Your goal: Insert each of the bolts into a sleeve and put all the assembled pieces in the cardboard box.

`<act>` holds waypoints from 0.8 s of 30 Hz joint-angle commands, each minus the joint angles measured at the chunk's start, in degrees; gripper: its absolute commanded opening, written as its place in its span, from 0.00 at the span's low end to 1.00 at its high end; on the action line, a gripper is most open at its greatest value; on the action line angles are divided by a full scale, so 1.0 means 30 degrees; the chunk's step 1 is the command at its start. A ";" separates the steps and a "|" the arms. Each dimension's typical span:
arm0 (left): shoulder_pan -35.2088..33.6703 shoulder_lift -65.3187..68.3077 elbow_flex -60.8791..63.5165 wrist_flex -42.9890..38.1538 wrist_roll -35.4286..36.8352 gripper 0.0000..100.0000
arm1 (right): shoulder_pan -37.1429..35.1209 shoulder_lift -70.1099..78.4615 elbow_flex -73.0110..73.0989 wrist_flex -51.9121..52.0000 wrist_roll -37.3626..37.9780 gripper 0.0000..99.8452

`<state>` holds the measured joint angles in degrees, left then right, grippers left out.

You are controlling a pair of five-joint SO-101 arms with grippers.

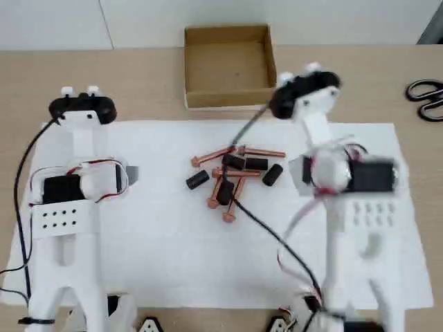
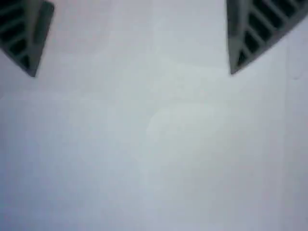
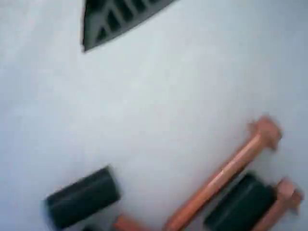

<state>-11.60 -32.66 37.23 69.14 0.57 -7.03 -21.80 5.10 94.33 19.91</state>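
left gripper (image 2: 131, 73) spread apart over white sheet (image 2: 154, 168). right wrist view has bolts (image 3: 226, 173) and sleeves (image 3: 82, 197) close; right gripper (image 1: 302, 170) state unclear. high view adds box (image 1: 228, 99).

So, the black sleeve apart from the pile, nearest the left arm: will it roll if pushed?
Probably: the black sleeve looks like a short cylinder on its side, so a sideways push may roll it across the white sheet. It looks rigid, so likely keeps its shape when gripped. Its round side might slip.
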 commanded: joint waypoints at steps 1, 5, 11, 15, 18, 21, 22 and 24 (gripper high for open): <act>0.0117 0.0029 -0.0777 -0.0440 0.0147 0.24 | -0.1392 0.5729 -0.2637 0.1216 -0.0088 0.13; 0.0117 0.0029 -0.0689 -0.0440 0.0147 0.24 | -0.1861 0.8484 -0.4220 0.1128 -0.2374 0.13; 0.0117 -0.0029 0.0542 -0.1582 0.0147 0.24 | -0.1744 1.0593 -0.5187 -0.0308 -0.4952 0.13; 0.0117 -0.0059 0.1685 -0.2901 0.0147 0.24 | -0.1832 1.1326 -0.5216 -0.1333 -0.6154 0.13; 0.0117 -0.0059 0.2125 -0.3223 0.0147 0.24 | -0.1832 1.1678 -0.5216 -0.2183 -0.6857 0.13; 0.0117 -0.0059 0.2154 -0.3194 0.0147 0.24 | -0.1861 1.1853 -0.5216 -0.2974 -0.7648 0.13; 0.0117 -0.0059 0.2154 -0.3165 0.0147 0.24 | -0.1861 1.1853 -0.5216 -0.3238 -0.7883 0.13; 0.0117 -0.0059 0.2154 -0.3165 0.0147 0.24 | -0.1861 1.1883 -0.5216 -0.3795 -0.8381 0.13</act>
<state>-11.60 -32.66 43.82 60.88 0.57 -12.13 14.15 -7.82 85.27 -3.21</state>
